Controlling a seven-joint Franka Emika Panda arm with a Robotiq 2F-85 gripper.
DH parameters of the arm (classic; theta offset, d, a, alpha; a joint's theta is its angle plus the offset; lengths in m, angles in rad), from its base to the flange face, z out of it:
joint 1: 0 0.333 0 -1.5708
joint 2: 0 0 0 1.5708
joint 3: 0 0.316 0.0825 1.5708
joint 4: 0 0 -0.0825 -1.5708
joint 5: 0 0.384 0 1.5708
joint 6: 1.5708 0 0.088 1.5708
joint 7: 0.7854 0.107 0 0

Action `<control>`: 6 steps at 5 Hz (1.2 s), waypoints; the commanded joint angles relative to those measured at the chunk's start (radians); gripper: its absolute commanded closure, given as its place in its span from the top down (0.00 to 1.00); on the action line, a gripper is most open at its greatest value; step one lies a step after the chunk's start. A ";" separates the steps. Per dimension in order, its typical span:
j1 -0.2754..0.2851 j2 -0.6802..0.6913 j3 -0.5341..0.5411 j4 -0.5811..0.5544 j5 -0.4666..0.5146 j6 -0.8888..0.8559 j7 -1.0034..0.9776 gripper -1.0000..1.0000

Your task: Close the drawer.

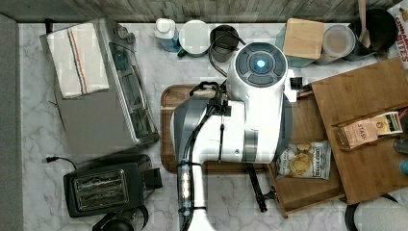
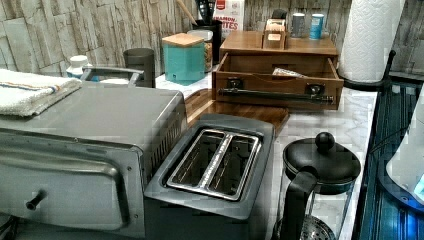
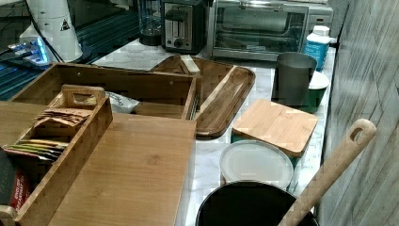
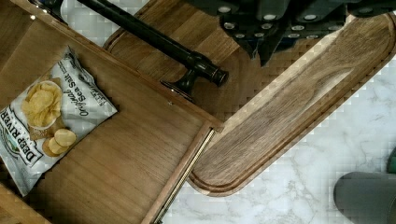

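Drawer [image 4: 126, 154] sitting fully open, chip bag [image 4: 46, 116] inside. Tool [image 4: 268, 35] hovering over tray [image 4: 280, 126] beside handle [image 4: 154, 37]; finger opening unclear. Push squarely mid-handle, avoiding racking.

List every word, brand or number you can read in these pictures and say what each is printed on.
"DEEP RIVER" and "Original Sea Salt": on the chip bag lying in the open drawer.
"STASH": on the tea packet in the wooden caddy on the cabinet top.
Letters ending in "ITES": on the white and red box at the back of the left view; the rest is cut off.
Print on the blue-labelled bottle and the toaster oven: too blurred to read.
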 commanded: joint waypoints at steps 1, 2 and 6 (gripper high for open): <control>0.000 0.000 0.000 -0.010 -0.005 0.000 0.000 0.00; 0.016 -0.011 0.017 -0.030 -0.004 0.030 -0.027 0.00; 0.105 -0.172 0.137 -0.364 0.093 0.311 -0.132 0.00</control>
